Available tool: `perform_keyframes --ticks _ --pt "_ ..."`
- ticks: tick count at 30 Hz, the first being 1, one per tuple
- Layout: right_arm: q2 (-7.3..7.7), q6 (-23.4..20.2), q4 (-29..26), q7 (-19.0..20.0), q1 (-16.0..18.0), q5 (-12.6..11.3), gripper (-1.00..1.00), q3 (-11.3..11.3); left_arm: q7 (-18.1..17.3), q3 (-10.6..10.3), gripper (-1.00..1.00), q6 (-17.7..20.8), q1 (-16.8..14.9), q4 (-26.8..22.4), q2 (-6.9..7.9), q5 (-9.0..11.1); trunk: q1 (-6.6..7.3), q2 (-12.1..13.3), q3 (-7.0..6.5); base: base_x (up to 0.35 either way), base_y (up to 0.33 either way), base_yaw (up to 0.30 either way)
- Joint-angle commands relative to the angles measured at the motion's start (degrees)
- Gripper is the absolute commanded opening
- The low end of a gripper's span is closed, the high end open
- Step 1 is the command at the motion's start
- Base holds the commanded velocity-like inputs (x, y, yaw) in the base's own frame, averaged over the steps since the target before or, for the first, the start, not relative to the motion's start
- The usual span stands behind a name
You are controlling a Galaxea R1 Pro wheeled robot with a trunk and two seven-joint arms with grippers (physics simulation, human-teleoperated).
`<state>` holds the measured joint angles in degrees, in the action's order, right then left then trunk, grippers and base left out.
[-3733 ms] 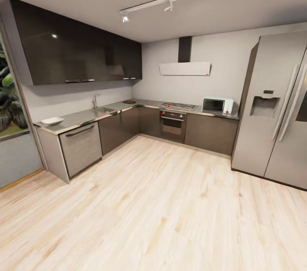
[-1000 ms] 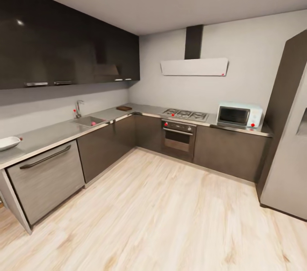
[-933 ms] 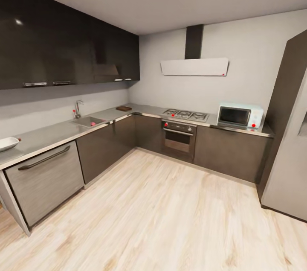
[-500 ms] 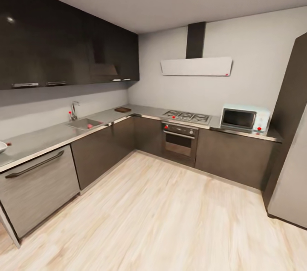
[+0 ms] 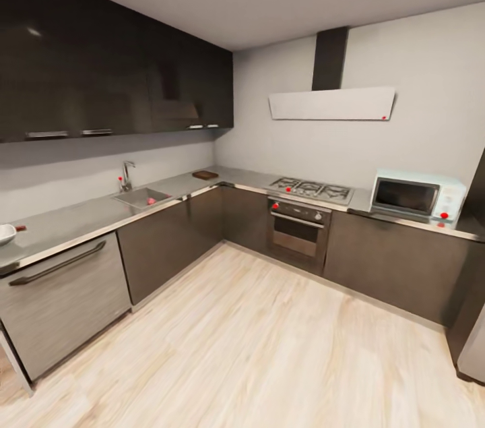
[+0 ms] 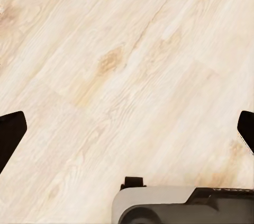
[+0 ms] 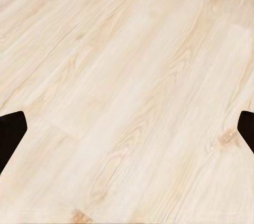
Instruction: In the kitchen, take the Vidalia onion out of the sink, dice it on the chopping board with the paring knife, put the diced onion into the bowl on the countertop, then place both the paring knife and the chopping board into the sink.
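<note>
Sink (image 5: 143, 198) nearer now — bowl (image 5: 5, 233) at edge

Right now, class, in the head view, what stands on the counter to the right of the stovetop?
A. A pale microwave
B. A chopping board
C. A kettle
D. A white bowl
A: the pale microwave sits on the counter to the right of the stovetop; the bowl is at the far left end, and the board lies near the corner.

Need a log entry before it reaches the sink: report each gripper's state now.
Left gripper: open, fingers wide apart, nothing between them, wood floor below.
Right gripper: open, fingers wide apart, holding nothing.
</note>
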<state>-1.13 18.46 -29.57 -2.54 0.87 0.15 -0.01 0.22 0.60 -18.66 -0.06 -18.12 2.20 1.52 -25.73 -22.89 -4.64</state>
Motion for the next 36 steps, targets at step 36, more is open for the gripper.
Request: perform_keyframes --ticks 36 --pt "-0.01 0.2 0.0 -0.2 0.0 0.0 1.0 0.2 0.0 0.0 1.0 -0.1 0.0 0.0 -0.01 0.2 -0.05 0.0 0.01 0.315 -0.117 0.082"
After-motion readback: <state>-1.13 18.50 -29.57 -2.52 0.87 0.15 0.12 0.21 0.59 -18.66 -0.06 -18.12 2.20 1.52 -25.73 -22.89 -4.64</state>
